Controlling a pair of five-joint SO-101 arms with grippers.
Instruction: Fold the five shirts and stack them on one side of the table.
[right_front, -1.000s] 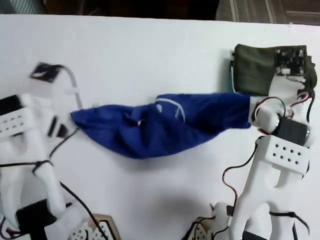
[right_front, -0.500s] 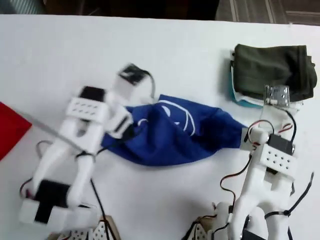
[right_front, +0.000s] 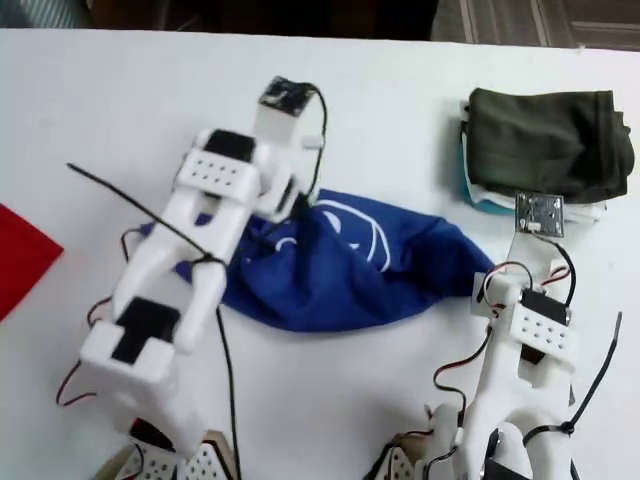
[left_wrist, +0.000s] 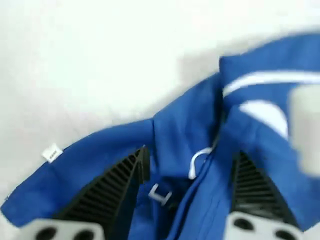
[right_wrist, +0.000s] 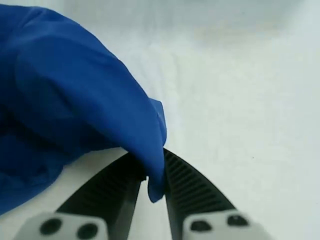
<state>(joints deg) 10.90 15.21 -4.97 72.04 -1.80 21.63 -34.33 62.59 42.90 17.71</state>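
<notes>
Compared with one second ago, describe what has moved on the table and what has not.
The left gripper swung in from the left side of the table over the blue shirt, which bunched shorter. The right gripper, pinching the shirt's other end, drew back from the folded stack toward the near edge. The stack stayed put.

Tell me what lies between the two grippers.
The blue shirt, bunched up; the high view shows it running from the left gripper to the right gripper.
</notes>
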